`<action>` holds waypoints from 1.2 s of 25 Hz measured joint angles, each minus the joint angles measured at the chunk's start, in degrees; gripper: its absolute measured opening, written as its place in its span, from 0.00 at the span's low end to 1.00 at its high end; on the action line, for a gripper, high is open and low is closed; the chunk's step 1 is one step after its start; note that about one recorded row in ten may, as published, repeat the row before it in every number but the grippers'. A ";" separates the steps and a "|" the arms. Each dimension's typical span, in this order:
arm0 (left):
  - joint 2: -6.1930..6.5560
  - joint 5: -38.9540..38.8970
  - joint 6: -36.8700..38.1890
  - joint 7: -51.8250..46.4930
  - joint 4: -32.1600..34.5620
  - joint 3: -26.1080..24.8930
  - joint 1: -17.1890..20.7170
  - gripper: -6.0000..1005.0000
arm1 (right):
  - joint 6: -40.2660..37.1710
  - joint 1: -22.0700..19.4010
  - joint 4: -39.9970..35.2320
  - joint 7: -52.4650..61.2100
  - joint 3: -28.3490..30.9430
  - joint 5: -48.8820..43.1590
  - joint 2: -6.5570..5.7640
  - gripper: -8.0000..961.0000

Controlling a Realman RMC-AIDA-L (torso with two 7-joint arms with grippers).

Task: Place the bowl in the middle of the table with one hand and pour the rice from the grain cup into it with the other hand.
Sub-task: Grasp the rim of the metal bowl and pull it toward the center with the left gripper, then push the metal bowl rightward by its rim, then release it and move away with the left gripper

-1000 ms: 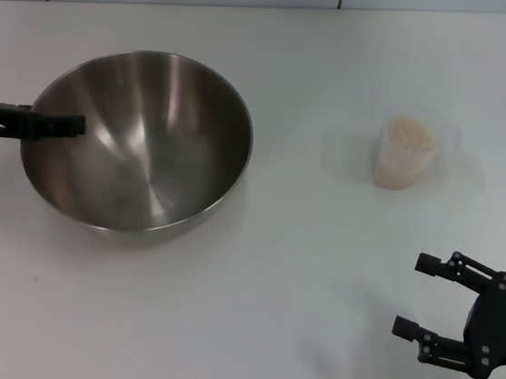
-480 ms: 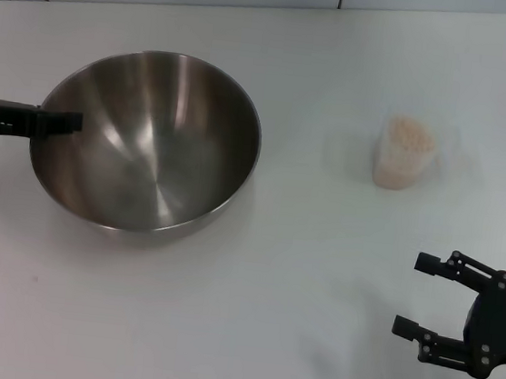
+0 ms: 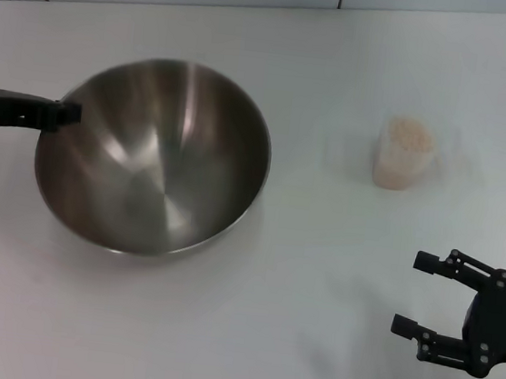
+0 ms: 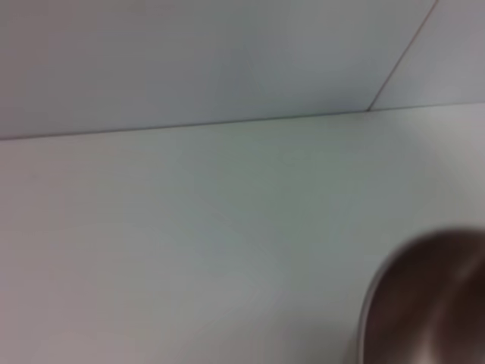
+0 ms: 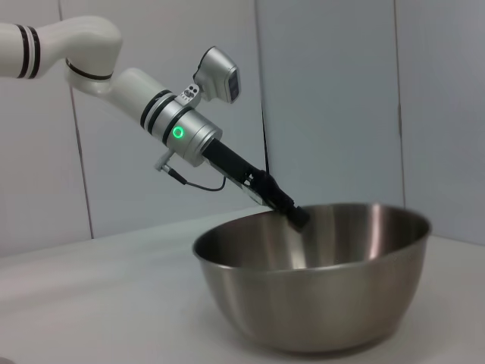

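Left end effector (image 3: 60, 115) clamped on rim of bowl (image 3: 156, 160), left of centre on worktop (image 3: 245, 335), placing unfinished; right end effector (image 3: 430, 298) open, empty, near side; cup (image 3: 404, 153) full, pour pending.

Head view looks down; both wrist views share the bowl (image 3: 154, 154).

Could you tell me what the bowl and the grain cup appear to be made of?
The bowl looks like stainless steel with a brushed, shiny finish: streaky grey reflections inside. The grain cup seems clear plastic, though glass is possible: the rice shows through its wall.
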 joint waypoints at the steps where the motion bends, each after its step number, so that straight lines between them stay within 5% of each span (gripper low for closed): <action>1: 0.03 0.00 0.09 -0.10 -0.09 -0.16 -0.32 0.16 | 0.03 0.00 0.00 0.00 0.00 0.00 0.01 0.86; 8: 0.66 -0.01 1.74 -0.34 -3.16 -1.05 -3.53 0.06 | 0.61 0.09 0.00 0.04 0.00 0.00 0.10 0.86; 15: 0.38 -0.46 2.86 -0.26 -5.02 -1.39 -8.15 0.05 | 0.67 0.19 -0.06 0.06 0.00 0.00 0.13 0.86; 23: -0.18 -0.55 0.72 3.28 -14.82 -4.49 -16.87 0.05 | 0.68 0.28 -0.19 0.53 0.00 0.00 0.14 0.86; 30: -0.39 -0.34 -3.59 4.74 -19.47 -4.07 -19.15 0.05 | 0.68 0.27 -0.34 0.57 0.00 0.01 0.14 0.86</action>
